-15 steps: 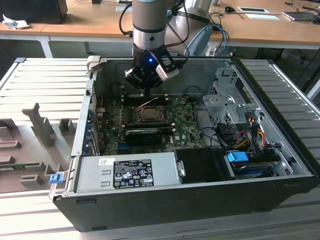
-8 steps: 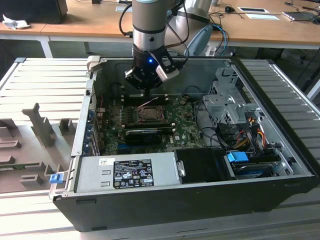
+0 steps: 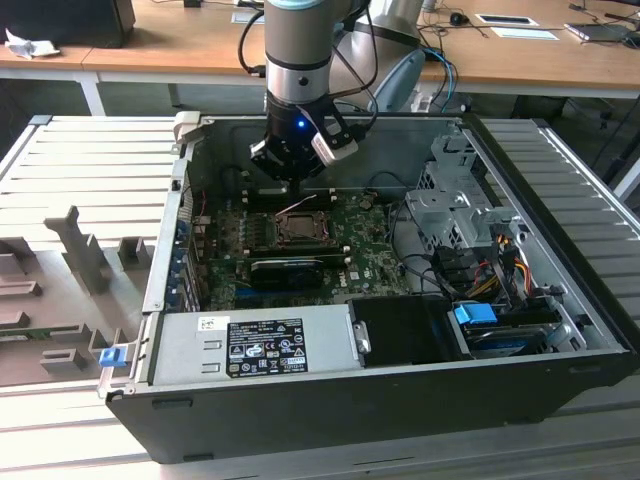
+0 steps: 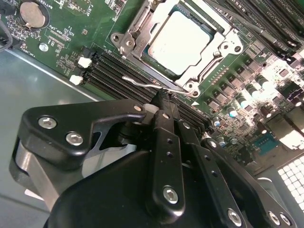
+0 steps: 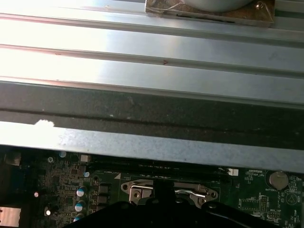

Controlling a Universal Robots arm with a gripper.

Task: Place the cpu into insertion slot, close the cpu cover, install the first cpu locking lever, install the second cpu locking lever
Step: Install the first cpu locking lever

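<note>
The cpu (image 4: 183, 40) sits flat in the insertion slot (image 3: 300, 228) on the green circuit board (image 4: 61, 33). The cpu cover (image 4: 214, 56) lies down over it, so its silvery frame rings the pale chip top and hides most of the socket beneath. Along the cover's edge runs a thin wire locking lever (image 4: 142, 81). The gripper (image 4: 162, 99) has its black fingers drawn together, with the tips right at that wire. The wire is not pinched between them, but whether it is touched cannot be told, since the gripper's own body blocks the contact. In the first wrist view the cover's near edge is partly hidden behind the same black body. Long black memory slots (image 4: 109, 66) run just beside the socket, with a coin cell (image 4: 33, 12) farther off. In the exterior view the board lies inside an open computer case (image 3: 350, 415), which also holds a black card (image 3: 290, 268), a labelled power supply (image 3: 250, 345) and a metal drive cage (image 3: 450, 200).
</note>
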